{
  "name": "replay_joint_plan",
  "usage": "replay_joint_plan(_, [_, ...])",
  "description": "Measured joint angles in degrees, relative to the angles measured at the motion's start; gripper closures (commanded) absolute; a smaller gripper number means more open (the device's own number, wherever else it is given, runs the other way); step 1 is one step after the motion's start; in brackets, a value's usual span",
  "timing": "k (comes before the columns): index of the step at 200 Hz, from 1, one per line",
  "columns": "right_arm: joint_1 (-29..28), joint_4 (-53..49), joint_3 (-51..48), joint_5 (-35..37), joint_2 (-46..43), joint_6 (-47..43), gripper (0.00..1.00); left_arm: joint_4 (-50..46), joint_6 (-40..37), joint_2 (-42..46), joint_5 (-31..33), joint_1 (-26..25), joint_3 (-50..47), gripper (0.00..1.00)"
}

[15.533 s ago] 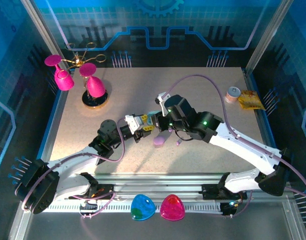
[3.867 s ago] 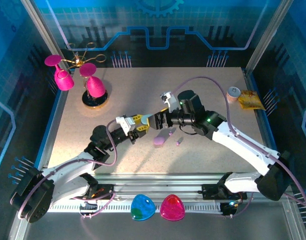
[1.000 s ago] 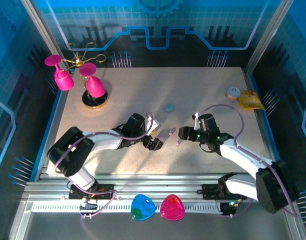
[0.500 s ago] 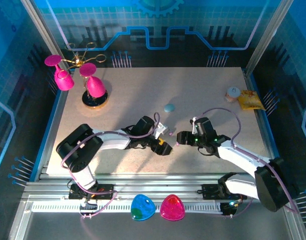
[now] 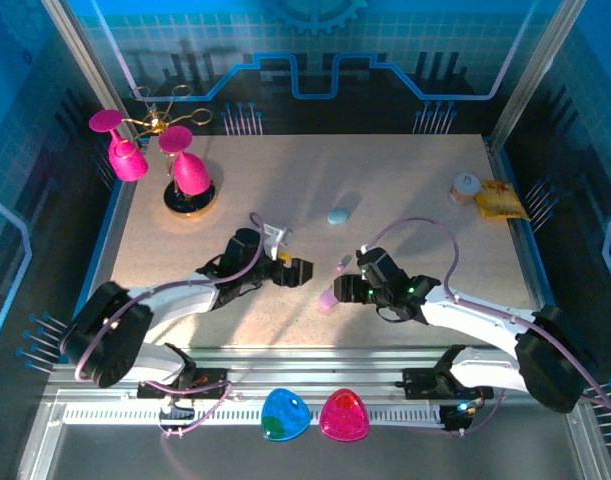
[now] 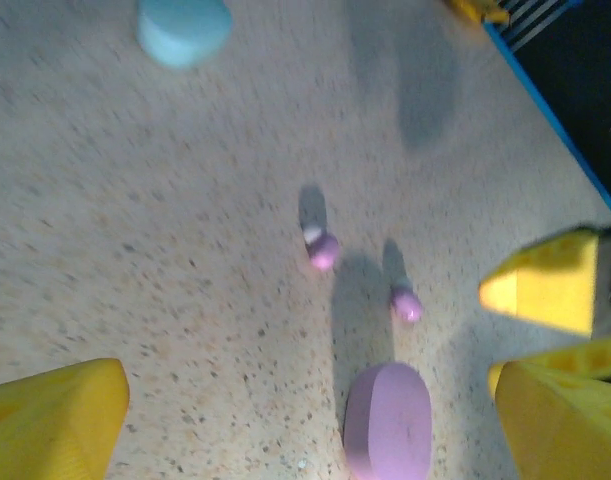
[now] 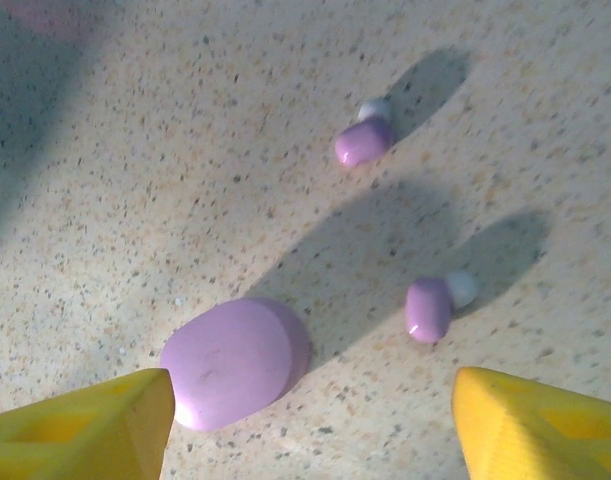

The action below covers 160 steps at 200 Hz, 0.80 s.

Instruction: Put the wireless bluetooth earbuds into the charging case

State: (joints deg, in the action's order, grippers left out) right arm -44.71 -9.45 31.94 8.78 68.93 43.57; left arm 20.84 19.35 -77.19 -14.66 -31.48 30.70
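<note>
Right gripper [image 7: 313,400] sits low over the table [image 5: 405,170], yellow fingers spread wide, nothing between them and nothing gripped. Just ahead of one finger lies the purple case [image 7: 233,362], flat on the surface and, by the look of it, lid shut. Facing it from the other side is the left gripper [image 6: 305,400], jaws gaping as well and holding nothing. That same case lies on the table close to one of its fingers, not touching as far as I can tell. Going outward, there are two purple earbuds, both loose on the table: the nearer earbud [image 7: 430,308] just beside the case, pale tip showing, and the farther earbud [image 7: 365,140] a bit beyond, apart from its partner. Neither is in a case, neither is in a gripper. Wider again, in the overhead view, the pale blue case [image 5: 338,214] rests alone toward the far side, well apart from the action. It looks closed, and what it holds I cannot tell. Pink goblets [image 5: 125,155] stand off in the far left corner and a snack packet [image 5: 500,200] lies at the right edge, both out of play. My read is that the purple set is barely started: the lid has to come open, then each bud must be picked up and seated in its pocket. All of that is left to do.
</note>
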Motion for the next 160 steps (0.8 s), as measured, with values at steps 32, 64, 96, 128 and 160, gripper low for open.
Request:
replay_joint_plan(32, [-2.0,1.8,0.0,-0.5,4.7,3.4,0.28,-2.0,-1.6,6.2,4.5,1.0,-1.3,0.02])
replay_joint_plan(64, [-2.2,3.8,1.2,-1.3,10.3,4.0,0.30,-3.6,-2.5,9.5,6.4,1.5,-3.5,0.01])
replay_joint_plan(96, [-2.2,5.5,5.0,-2.8,14.9,3.4,0.38,-3.9,-3.2,12.6,6.9,1.6,-5.5,0.01])
replay_joint_plan(128, [-2.2,7.8,9.0,-5.6,18.9,2.9,0.42,-4.1,-3.9,15.1,8.1,1.6,-6.6,0.01])
replay_joint_plan(160, [-2.3,8.5,12.6,-8.0,22.3,1.5,0.43,-4.2,-4.5,16.0,8.9,1.6,-6.8,0.01])
